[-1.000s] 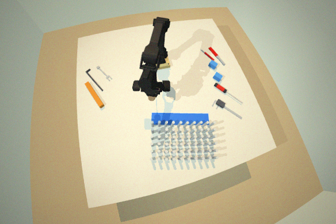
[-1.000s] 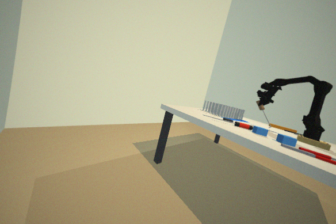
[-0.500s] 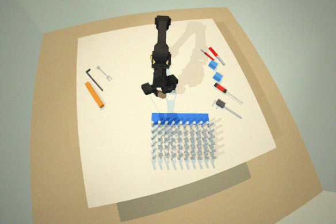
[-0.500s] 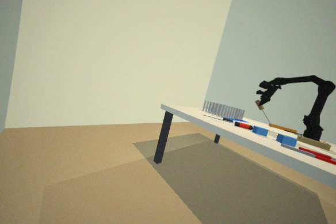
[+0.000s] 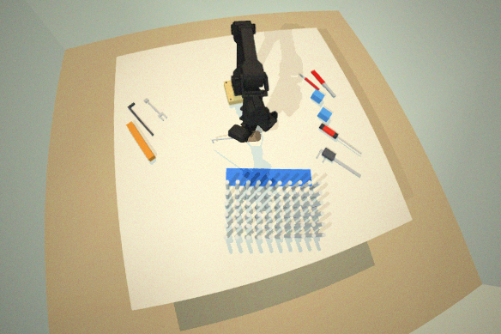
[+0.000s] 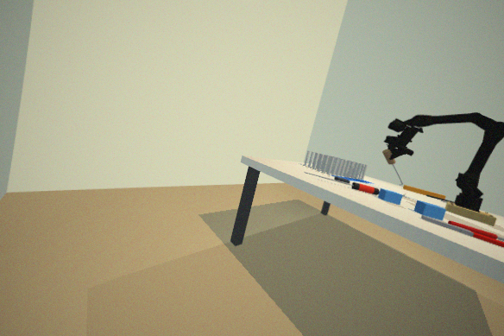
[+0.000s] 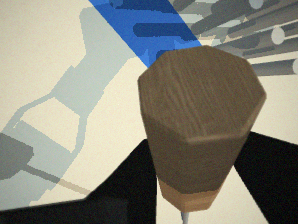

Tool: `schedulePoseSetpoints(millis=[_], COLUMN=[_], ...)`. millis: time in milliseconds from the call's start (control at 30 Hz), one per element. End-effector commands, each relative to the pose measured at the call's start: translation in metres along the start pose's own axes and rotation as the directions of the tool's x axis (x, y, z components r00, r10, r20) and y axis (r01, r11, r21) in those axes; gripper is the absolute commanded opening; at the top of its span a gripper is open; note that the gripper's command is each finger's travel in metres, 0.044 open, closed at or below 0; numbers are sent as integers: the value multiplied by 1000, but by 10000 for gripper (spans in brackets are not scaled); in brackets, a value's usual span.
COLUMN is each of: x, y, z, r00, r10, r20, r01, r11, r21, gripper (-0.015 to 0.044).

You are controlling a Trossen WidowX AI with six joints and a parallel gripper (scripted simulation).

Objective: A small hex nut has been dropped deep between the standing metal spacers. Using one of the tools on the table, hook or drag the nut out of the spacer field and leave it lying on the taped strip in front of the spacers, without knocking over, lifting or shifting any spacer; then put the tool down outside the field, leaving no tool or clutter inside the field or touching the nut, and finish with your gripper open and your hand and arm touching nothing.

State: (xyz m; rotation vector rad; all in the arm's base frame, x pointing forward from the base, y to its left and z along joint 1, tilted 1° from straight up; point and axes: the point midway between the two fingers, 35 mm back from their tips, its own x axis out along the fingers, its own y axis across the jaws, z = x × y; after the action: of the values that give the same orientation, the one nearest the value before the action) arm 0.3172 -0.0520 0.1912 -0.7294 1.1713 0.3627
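My gripper [image 5: 253,131] [image 6: 394,152] [image 7: 187,140] is shut on the wooden handle [image 5: 256,136] [image 6: 389,155] [image 7: 200,100] of a thin hook tool. It holds the tool in the air above the mat, short of the blue taped strip [image 5: 268,174] [image 7: 145,25]. The tool's thin metal rod [image 6: 398,175] slants down from the handle, and its hooked tip [image 5: 214,141] points left. The field of standing grey spacers [image 5: 274,211] [image 6: 337,166] [image 7: 260,30] rises just beyond the strip. All look upright. The nut is hidden among them.
On the left lie an orange bar [image 5: 141,141], a black hex key [image 5: 139,118] and a small grey wrench [image 5: 154,109]. On the right lie red-handled tools [image 5: 322,82] [image 5: 329,130], two blue blocks [image 5: 316,96] [image 5: 325,113] and a dark-handled tool [image 5: 329,154].
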Motion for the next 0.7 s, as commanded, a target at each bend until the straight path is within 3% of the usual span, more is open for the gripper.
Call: schedulePoseSetpoints(millis=[0,333,667], x=[-3,-8,-13], y=[9,30,51], z=[5,17,27], r00=[1000,999,997], r10=[-19,-45,-73], r20=[0,4,15], r01=[19,42,60], r11=[989,881,672], r21=[-147,-471,-738], gripper=[0,0,0])
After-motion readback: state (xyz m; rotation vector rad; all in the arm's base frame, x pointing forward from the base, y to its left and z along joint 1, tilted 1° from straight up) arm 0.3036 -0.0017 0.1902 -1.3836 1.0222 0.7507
